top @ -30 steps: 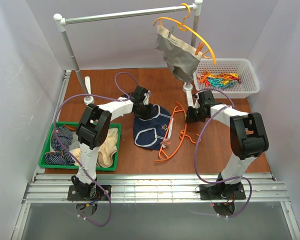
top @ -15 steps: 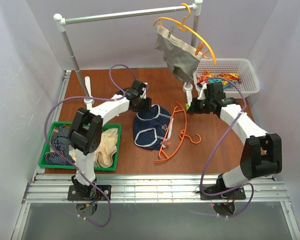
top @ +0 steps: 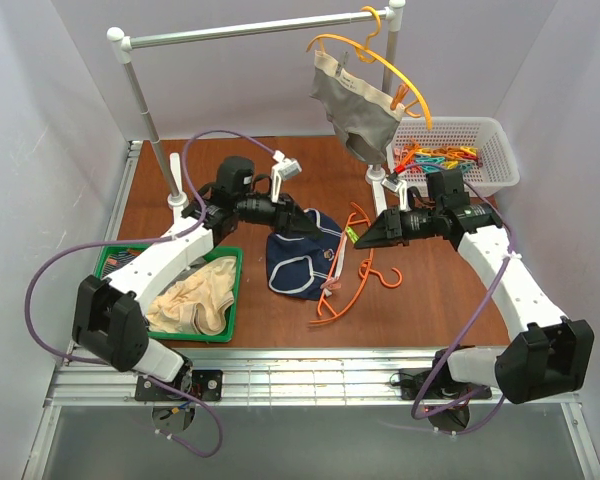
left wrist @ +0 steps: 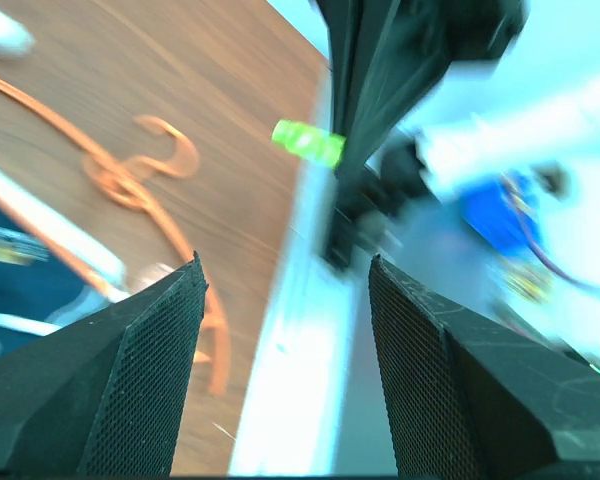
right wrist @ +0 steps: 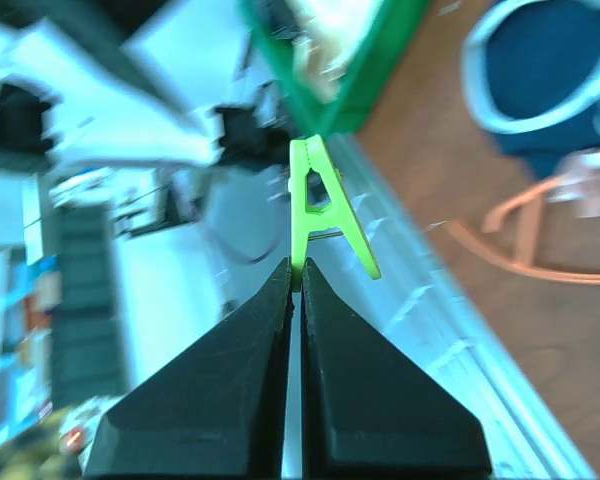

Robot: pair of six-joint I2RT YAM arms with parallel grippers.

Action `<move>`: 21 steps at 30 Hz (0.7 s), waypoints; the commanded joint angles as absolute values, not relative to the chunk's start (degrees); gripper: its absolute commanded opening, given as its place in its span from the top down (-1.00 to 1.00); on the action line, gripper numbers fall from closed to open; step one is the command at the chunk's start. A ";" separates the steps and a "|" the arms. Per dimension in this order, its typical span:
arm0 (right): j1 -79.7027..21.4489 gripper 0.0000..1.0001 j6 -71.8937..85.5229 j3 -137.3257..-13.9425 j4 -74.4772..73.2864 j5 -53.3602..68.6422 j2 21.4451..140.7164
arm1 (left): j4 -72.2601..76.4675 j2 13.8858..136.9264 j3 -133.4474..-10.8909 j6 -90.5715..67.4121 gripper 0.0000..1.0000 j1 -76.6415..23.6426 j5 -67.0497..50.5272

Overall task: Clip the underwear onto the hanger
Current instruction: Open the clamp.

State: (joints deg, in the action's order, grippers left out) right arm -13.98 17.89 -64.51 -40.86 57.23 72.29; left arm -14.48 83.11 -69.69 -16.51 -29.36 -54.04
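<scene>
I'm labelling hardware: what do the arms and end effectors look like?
The left arm and right arm have white links, black joints and looping purple cables. The left end effector and right end effector each have two black tapered fingers.

Overhead looks down; facing wrist cameras share the green peg (left wrist: 308, 143).

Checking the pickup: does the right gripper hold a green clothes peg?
Yes, the right gripper is shut on the green clothes peg, pinching one end.

The left fingers (left wrist: 130, 400) have opened and swung level, and the right fingers (right wrist: 230, 400) now point a green clip (right wrist: 315, 200) leftward.
</scene>
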 commanded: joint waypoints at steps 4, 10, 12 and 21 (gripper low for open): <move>-16.95 0.97 22.32 -62.14 -42.54 74.97 70.58 | -15.91 85.52 -67.24 -15.12 -0.18 -30.06 -73.47; -22.41 0.97 23.03 -58.80 -42.36 76.99 71.45 | -16.00 86.22 -67.24 -15.12 -0.17 -31.46 -75.31; -23.90 0.97 23.12 -58.71 -42.36 77.08 72.24 | -15.91 86.66 -67.50 -15.29 -0.17 -32.95 -76.02; -24.26 0.97 22.85 -60.73 -42.45 75.67 75.41 | -17.14 86.40 -66.45 -15.03 -0.11 -37.09 -76.11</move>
